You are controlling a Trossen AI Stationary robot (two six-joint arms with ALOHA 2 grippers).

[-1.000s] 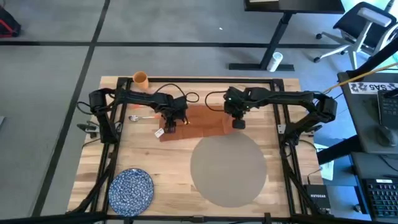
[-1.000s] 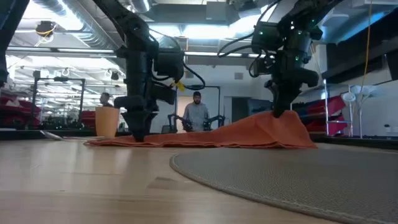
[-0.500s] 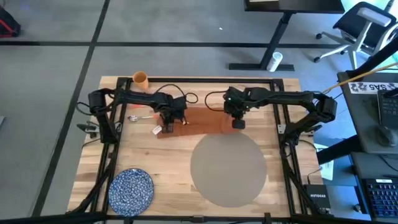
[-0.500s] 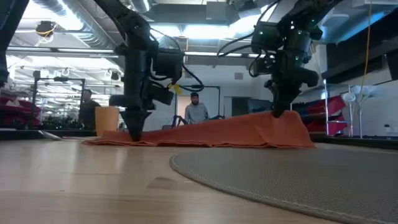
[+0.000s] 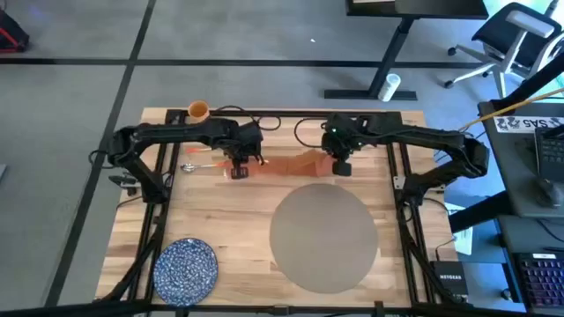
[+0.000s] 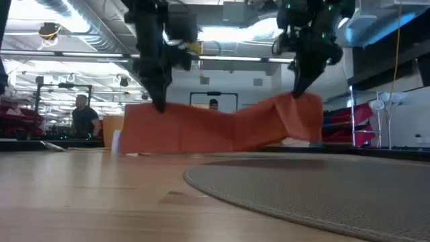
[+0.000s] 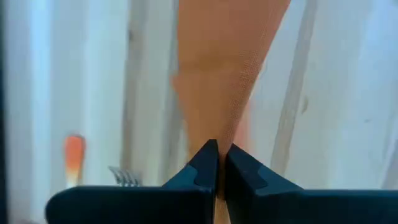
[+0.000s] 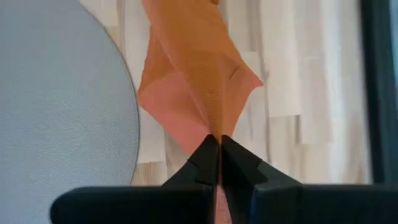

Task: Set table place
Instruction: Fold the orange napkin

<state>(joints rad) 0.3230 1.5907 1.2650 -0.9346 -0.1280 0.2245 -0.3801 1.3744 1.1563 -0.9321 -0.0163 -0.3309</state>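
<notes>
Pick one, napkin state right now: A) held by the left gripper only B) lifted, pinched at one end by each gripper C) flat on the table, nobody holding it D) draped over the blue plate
B: the low view shows the napkin hanging as a sheet between the left gripper and the right gripper, and each wrist view shows fingers shut on the cloth.

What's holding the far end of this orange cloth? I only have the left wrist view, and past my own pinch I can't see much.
Observer: The right gripper is pinching the napkin's other top corner, beside the cloth's far end.
Operator: Is it off the wood?
Observer: Mostly; in the low view it hangs like a curtain between both grippers, its lower edge near the table.
Operator: Where's the placemat?
Observer: The place lies just in front of the hanging napkin, bare; the blue plate sits at the front left corner.
</notes>
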